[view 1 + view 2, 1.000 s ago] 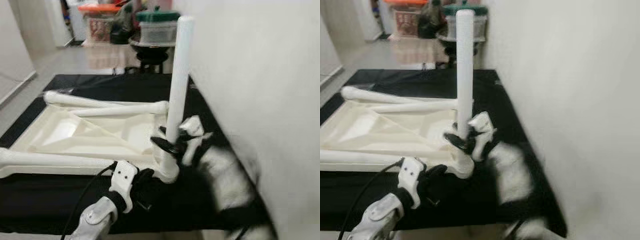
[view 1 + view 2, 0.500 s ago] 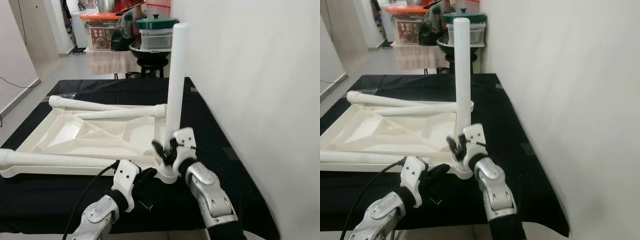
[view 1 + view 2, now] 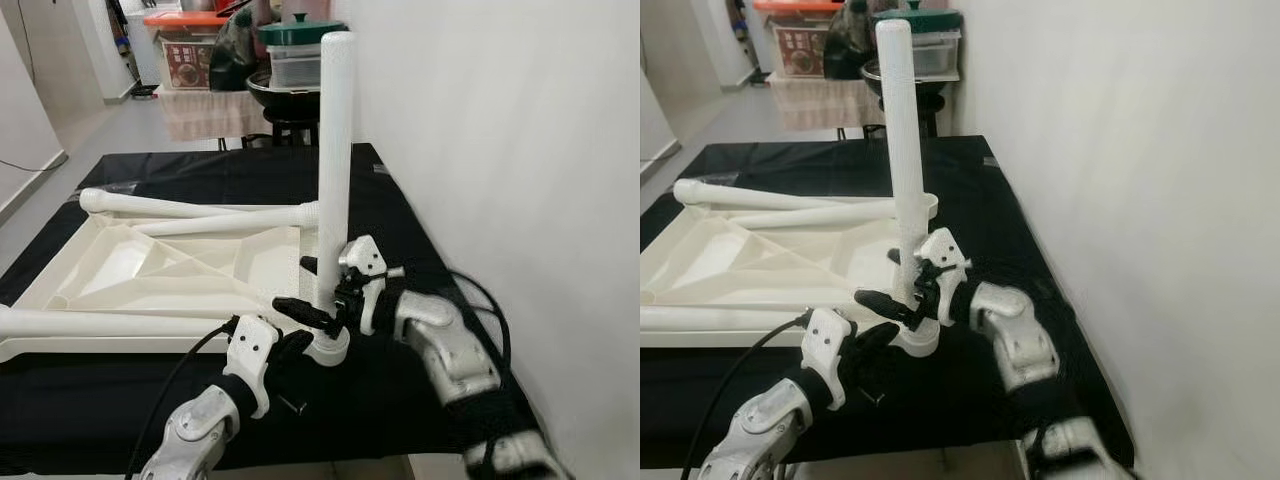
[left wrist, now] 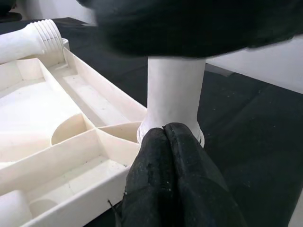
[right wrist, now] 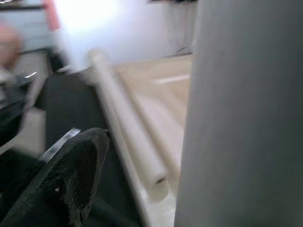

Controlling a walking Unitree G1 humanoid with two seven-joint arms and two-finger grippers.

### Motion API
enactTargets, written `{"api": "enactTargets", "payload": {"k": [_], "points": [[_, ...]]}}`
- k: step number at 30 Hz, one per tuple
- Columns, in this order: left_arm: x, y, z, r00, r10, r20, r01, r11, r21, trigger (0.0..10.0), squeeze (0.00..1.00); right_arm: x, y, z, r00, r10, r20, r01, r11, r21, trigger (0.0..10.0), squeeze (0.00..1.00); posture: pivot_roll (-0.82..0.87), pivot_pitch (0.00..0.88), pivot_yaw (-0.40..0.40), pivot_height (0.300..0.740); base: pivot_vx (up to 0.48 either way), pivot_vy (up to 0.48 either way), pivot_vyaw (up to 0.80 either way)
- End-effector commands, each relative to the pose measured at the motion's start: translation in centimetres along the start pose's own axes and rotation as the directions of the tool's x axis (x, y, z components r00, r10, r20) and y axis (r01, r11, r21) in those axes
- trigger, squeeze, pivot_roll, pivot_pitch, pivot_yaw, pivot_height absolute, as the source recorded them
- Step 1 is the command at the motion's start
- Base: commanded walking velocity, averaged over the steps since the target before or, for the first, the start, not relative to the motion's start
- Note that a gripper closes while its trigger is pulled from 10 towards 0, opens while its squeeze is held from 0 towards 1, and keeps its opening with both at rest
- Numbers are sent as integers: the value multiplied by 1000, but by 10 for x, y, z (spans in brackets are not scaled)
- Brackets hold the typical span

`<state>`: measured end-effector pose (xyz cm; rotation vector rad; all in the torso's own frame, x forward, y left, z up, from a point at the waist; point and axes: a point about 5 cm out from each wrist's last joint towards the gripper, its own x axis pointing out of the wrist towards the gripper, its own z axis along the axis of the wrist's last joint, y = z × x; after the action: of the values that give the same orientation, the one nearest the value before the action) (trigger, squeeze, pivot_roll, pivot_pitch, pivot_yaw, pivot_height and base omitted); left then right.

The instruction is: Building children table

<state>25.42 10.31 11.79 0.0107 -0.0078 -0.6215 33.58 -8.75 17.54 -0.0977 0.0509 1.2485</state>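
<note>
One upright leg (image 3: 333, 160) stands in the corner socket of the upturned tabletop (image 3: 160, 270) on black cloth. Right pincer (image 3: 312, 290) spread wide around the leg; left pincer (image 4: 165, 142) closed, tips touching the socket.

– What's the room like?
– A plain white wall (image 3: 520, 150) runs along the right, with a black-clothed table (image 3: 400, 400) on a pale grey floor (image 3: 110, 125).
– And farther back?
– Stacked storage boxes (image 3: 190, 50) and a green-lidded container (image 3: 300, 50).

Upturned white tabletop (image 3: 170, 270) on black-clothed surface (image 3: 390, 390)
</note>
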Motion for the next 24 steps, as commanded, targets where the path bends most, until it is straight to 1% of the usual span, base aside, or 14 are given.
{"api": "enactTargets", "payload": {"k": [1,2,3,6,9,15,16,17,18,19,20,21,23,24], "points": [[0,-1,-5,1000,-1,-19,1,1000,3,10000,0,4,5,-5,993,119,-12,-119,993,21,10000,0,47,0,-40,740,0,0,0],[0,-1,-5,1000,-1,-19,1,1000,3,10000,0,4,5,-5,993,119,-12,-119,993,21,10000,0,47,0,-40,740,0,0,0],[0,-1,-5,1000,-1,-19,1,1000,2,10000,0,1,0,-6,990,141,-20,-139,989,48,0,0,51,0,-42,740,0,0,0],[0,-1,-5,1000,-2,-19,2,1000,2,10000,0,0,-4,-6,989,148,-19,-147,987,65,0,0,53,0,-42,740,0,0,0],[0,-1,-5,1000,-2,-19,2,1000,0,10000,0,-4,-10,-6,993,116,-28,-113,991,72,0,0,51,0,-43,740,0,0,0],[0,-2,-5,1000,-3,-18,3,1000,-3,10000,0,-9,-14,-8,997,54,-47,-53,998,23,0,0,44,0,-38,740,0,0,0],[0,-2,-5,1000,-3,-18,3,1000,-4,10000,0,-12,-15,-9,999,20,-48,-20,1000,6,0,0,43,0,-36,740,0,0,0],[-1,-2,-5,1000,-3,-18,3,1000,-5,10000,0,-12,-15,-11,997,-59,-43,59,998,2,0,0,37,0,-40,740,0,0,0],[-1,-2,-5,1000,-3,-18,3,1000,-5,10000,0,-12,-15,-11,997,-59,-43,59,998,2,0,0,37,0,-40,740,0,0,0],[-2,-1,-5,1000,-3,-17,3,1000,-5,10000,0,-5,-12,-16,974,-227,-23,227,974,11,0,0,36,0,-47,740,0,0,0],[-2,-1,-5,1000,-3,-17,3,1000,-5,10000,0,-5,-12,-16,974,-227,-23,227,974,11,0,0,36,0,-47,740,0,0,0],[-3,0,-4,1000,-2,-17,1,1000,-5,10000,0,0,-11,-26,792,-610,-3,607,788,107,0,0,24,0,-45,740,0,0,0],[-3,0,-4,1000,-2,-17,1,1000,-5,10000,0,0,-11,-26,792,-610,-3,607,788,107,0,0,24,0,-45,740,0,0,0],[-3,1,-4,1000,0,-17,0,1000,-4,10000,0,14,24,-53,706,-702,-90,707,694,138,0,0,22,0,-30,740,0,0,0]]}}
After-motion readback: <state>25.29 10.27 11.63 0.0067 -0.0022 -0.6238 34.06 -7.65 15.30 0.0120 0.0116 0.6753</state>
